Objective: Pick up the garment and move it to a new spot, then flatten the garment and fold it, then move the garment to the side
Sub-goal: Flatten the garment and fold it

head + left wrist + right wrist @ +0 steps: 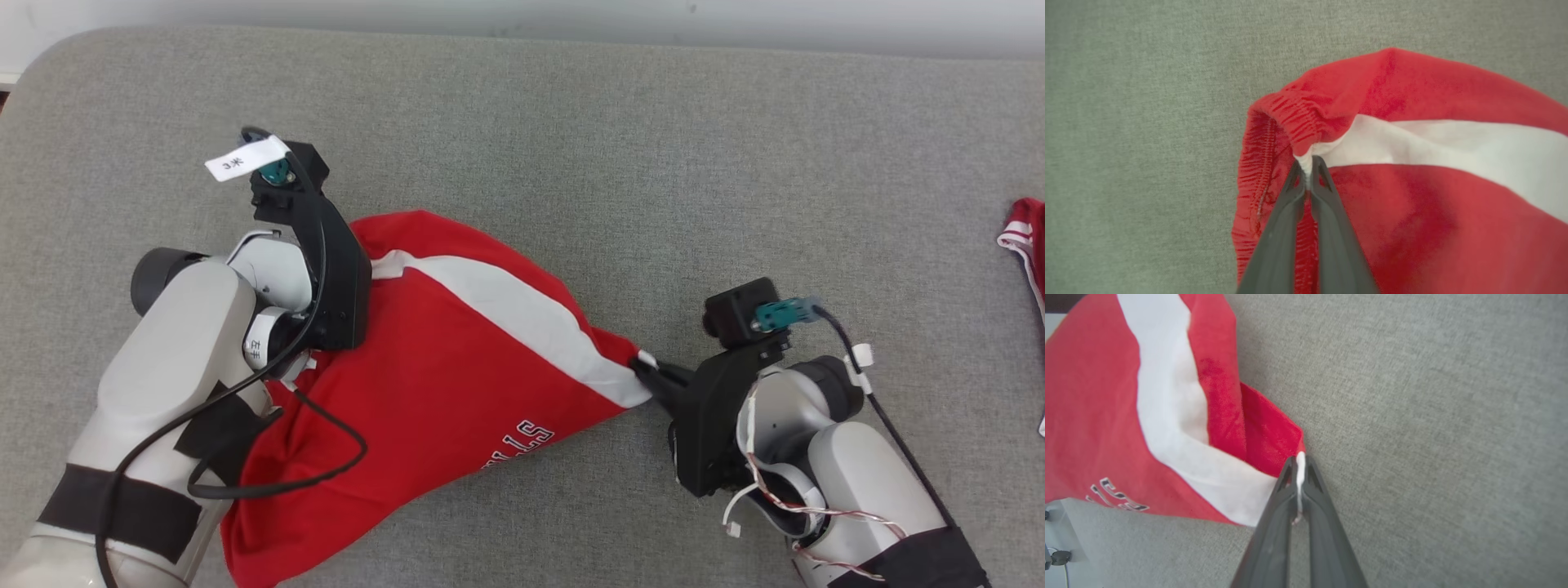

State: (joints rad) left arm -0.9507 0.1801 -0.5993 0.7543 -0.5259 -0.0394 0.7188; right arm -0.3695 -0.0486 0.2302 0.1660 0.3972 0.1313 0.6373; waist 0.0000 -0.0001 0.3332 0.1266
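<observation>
Red garment (457, 376) strung lengthwise: left claw (1308, 167) clamped on its waistband (1290, 118) end, right claw (1299, 463) clamped on its hem corner (1286, 437).

overhead head; close wrists; shared garment (441, 359)

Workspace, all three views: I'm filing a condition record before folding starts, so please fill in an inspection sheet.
Surface: grey woven fabric pad, no stains seen.
Job's things: red garment with a white stripe, rumpled, not flat, lettering partly visible.
Clutter: second red-and-white cloth at the right edge.
Grippers: left gripper shut on the garment's elastic waistband; right gripper shut on the stripe's hem corner.
Cables: black cable from the left arm loops over the garment; red-and-white wires hang loose on the right forearm.
Surroundings: pale strip beyond the far edge.
</observation>
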